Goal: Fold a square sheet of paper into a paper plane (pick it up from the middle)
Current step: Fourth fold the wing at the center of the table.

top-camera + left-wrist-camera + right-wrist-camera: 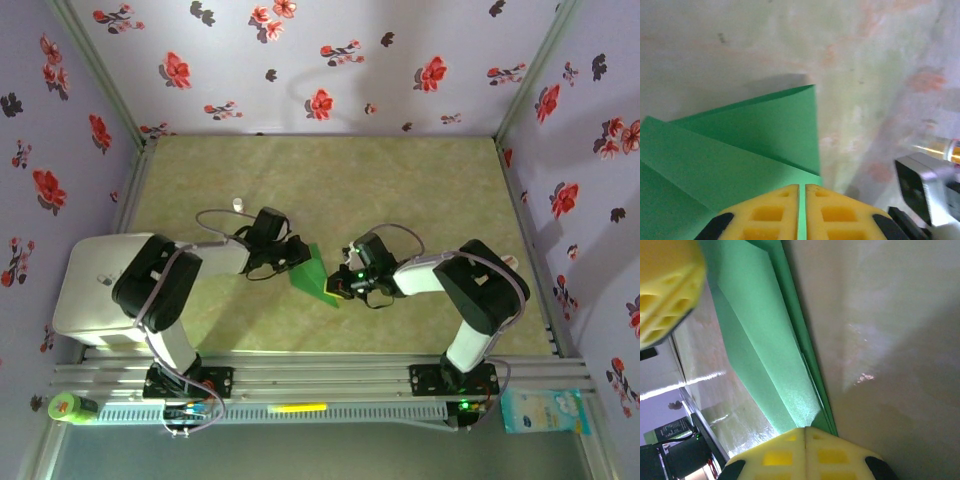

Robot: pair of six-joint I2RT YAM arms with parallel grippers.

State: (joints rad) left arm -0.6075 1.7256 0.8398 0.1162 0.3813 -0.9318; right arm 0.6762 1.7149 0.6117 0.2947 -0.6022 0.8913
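The square sheet of paper (318, 275) is bright green and folded into a long creased shape, lying between the two grippers at mid-table. My left gripper (298, 253) meets its left end. In the left wrist view the yellow jaws (802, 187) stand almost together with a thin green line in the slit, and the folded layers of paper (740, 140) spread out beyond them. My right gripper (340, 285) is at the paper's near right end. In the right wrist view that gripper (805, 429) is shut tight on the stacked edges of the paper (765, 340).
A tiny white bottle (238, 204) stands on the mat behind the left arm. Flowered walls close in the table on three sides. A green bottle (70, 407) and a pale packet (545, 410) lie past the near rail.
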